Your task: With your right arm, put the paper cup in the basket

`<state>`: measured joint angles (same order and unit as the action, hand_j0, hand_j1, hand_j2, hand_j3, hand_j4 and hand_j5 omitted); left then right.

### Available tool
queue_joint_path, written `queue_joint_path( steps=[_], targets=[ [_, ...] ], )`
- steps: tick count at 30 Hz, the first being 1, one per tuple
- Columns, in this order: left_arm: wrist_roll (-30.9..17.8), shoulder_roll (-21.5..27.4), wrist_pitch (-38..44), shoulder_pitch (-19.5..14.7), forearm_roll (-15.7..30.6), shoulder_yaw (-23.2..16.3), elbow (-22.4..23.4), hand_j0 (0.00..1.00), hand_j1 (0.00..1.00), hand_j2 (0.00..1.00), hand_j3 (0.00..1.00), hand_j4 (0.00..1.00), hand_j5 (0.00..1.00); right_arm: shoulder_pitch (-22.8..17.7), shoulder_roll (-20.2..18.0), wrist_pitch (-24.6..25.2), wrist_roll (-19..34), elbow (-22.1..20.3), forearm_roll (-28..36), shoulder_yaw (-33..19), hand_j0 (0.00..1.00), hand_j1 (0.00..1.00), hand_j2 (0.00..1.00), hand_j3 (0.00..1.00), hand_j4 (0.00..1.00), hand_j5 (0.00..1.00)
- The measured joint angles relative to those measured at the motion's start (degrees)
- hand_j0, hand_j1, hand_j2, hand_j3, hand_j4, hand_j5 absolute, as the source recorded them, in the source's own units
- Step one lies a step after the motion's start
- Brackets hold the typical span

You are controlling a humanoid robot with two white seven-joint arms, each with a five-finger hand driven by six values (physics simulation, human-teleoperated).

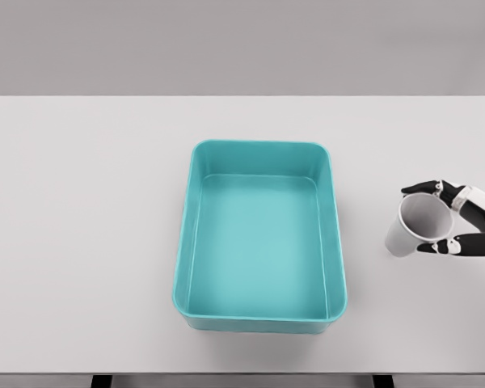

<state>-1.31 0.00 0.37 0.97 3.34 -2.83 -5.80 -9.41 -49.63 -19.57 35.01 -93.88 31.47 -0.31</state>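
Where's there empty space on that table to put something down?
Everything left of the basket is bare table, as is the strip behind it. The basket's inside is empty too. The right side is busier: the right robot hand holds the cup there.

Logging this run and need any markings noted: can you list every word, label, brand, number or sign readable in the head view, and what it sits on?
None: no text, label, number or sign is readable anywhere.
paper cup: plain white, no print visible.
basket: plain teal, unmarked.
table: bare white surface, unmarked.
right hand: no lettering visible.
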Motion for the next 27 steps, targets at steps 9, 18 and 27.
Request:
queue_joint_path(
  steps=[9,18,27],
  targets=[
    [0.00,0.00,0.00,0.00,0.00,0.00,0.00,1.00,1.00,1.00,1.00,1.00,1.00,2.99,0.20,0.59,0.00,-0.89,0.21,-0.29,0.75,0.75,0.75,0.75,0.75,0.75],
    [0.00,0.00,0.01,0.00,0.00,0.01,0.00,1.00,1.00,1.00,1.00,1.00,1.00,4.83,1.08,0.87,0.00,-1.17,0.24,-0.24,0.75,0.75,0.75,0.75,0.75,0.75],
    [0.00,0.00,-0.01,0.00,0.00,0.01,0.00,1.00,1.00,1.00,1.00,1.00,1.00,6.50,3.16,1.36,0.00,-1.91,0.21,-0.15,0.75,0.75,0.75,0.75,0.75,0.75]
  ],
)
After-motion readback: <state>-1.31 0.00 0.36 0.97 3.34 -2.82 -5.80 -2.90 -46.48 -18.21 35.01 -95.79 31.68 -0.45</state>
